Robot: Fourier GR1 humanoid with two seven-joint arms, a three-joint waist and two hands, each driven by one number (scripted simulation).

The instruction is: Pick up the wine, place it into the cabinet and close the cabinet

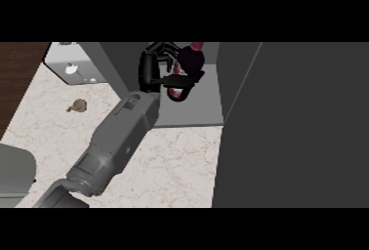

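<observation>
**Wine held inside the open cabinet**

The left hand curls round the wine, with the fingers over the top of it and the thumb beneath. The bottle is tilted over the grey floor of the cabinet. Right of the fingers stands the dark door. Left of them sits a white box. Below-left, a small brown lump lies on the marble counter.

One wine bottle, one cabinet and one black hand (on the one grey forearm) show. The counter carries one small brown item, perhaps food, and one white appliance.
</observation>
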